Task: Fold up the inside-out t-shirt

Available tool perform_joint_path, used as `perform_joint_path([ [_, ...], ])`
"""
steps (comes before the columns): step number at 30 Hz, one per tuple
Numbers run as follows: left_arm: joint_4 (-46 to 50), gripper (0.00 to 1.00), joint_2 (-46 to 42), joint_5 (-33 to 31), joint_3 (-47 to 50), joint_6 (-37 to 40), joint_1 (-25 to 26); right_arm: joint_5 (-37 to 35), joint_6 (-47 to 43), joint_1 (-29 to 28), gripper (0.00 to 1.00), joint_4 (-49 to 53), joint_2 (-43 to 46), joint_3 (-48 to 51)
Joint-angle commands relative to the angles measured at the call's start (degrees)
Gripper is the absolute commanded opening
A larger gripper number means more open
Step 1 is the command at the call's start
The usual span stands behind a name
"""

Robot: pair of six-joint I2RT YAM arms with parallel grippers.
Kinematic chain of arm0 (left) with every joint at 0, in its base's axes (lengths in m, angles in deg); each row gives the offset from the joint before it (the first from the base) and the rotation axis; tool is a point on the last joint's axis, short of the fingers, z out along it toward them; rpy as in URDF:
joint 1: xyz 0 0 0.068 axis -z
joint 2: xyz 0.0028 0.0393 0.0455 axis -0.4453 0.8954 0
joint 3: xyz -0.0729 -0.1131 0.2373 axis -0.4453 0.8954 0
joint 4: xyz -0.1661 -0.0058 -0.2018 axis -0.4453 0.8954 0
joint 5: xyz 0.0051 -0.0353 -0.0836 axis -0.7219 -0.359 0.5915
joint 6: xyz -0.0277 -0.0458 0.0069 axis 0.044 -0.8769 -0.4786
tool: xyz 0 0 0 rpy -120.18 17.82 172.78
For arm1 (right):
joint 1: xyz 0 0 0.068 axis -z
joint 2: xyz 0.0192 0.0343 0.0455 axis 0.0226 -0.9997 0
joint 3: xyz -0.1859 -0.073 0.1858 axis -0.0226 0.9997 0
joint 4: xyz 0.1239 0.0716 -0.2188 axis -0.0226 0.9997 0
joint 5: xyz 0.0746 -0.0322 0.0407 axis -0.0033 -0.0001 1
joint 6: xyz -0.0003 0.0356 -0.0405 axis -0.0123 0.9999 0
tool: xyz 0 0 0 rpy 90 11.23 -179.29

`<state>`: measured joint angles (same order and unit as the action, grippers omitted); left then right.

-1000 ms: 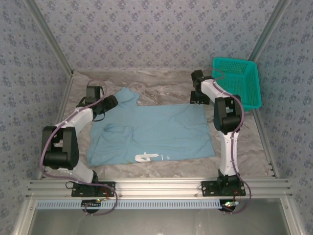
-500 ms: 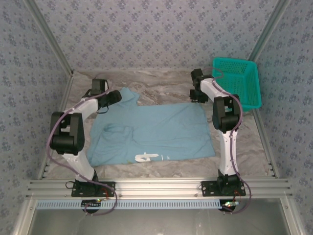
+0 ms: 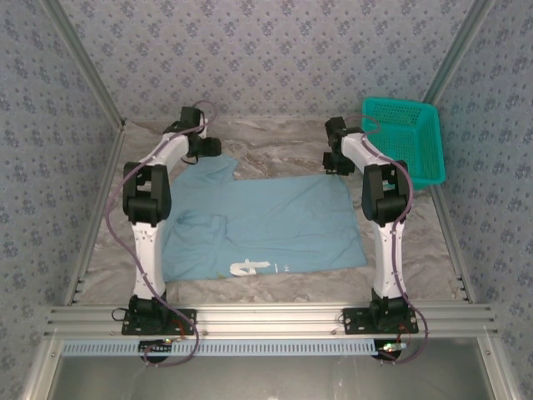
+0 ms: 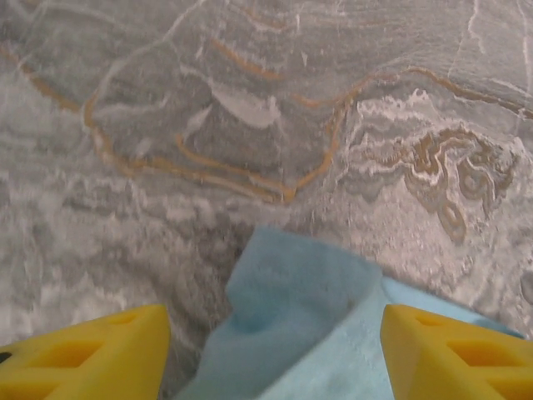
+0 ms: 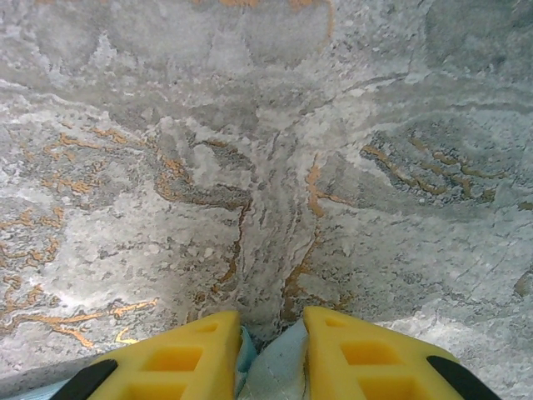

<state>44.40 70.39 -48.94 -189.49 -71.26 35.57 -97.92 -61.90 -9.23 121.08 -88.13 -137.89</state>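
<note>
My right fingers (image 5: 196, 354) have just come together and now pinch a small fold of the light blue t-shirt (image 3: 262, 221) at its far right corner. In the right wrist view a sliver of cloth sits squeezed in the narrow gap between the yellow tips, low over the marbled tabletop (image 3: 275, 137). My left fingers (image 4: 450, 346) are spread wide, as they were a second ago. The pointed far left tip of the shirt lies between them, so nothing is gripped on that side yet. The bigger change is the left arm, which has swung away from the shirt's left edge and reached up to that far tip. I judge that one far corner is now secured and the other is lined up for a grab, the set-up for lifting the far edge and bringing it toward me. The shirt lies flat in the middle of the tabletop, its white lettering (image 3: 250, 268) near the near hem. The left arm stretches far forward, elbow high over the shirt's left side and wrist turned to the right. The right arm reaches straight ahead, its wrist tipped down just beside the teal basket (image 3: 404, 137).
</note>
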Motion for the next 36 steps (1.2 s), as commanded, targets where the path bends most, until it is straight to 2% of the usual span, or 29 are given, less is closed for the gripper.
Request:
perform_joint_path([
  [1, 11.2, 0.68, 2.7, -1.6, -7.2, 3.7, 0.9, 0.9, -0.8, -0.3, 0.28, 1.3, -1.7, -1.2],
  [4, 11.7, 0.68, 1.4, -6.0, -6.0, 4.2, 2.6, 1.1, -1.1, -0.3, 0.28, 1.2, -1.7, -1.2],
  [9, 7.3, 0.68, -4.5, -10.3, 0.4, 6.8, 6.1, 1.4, -1.2, -0.4, 0.27, 0.9, -1.7, -0.8],
  [14, 8.4, 0.67, -2.7, -12.0, -0.7, 8.2, 7.7, 1.7, -1.4, -0.4, 0.27, 0.6, -1.7, -0.4],
  [18, 13.4, 0.65, 0.4, -11.7, -4.2, 7.6, 7.7, 1.6, -1.8, -0.4, 0.27, 0.6, -1.6, 0.0],
  [23, 11.5, 0.65, 0.0, -11.1, -1.8, 7.9, 8.4, 1.8, -1.9, -0.1, 0.27, 0.3, -1.6, 0.1],
  [31, 12.3, 0.54, 1.7, -10.0, -3.0, 8.8, 9.1, 2.0, -2.1, -0.1, 0.27, 0.4, -1.7, 0.2],
  [36, 13.3, 0.55, 3.1, -9.9, -4.5, 9.3, 9.4, 2.1, -2.2, -0.1, 0.27, 0.5, -1.6, 0.2],
])
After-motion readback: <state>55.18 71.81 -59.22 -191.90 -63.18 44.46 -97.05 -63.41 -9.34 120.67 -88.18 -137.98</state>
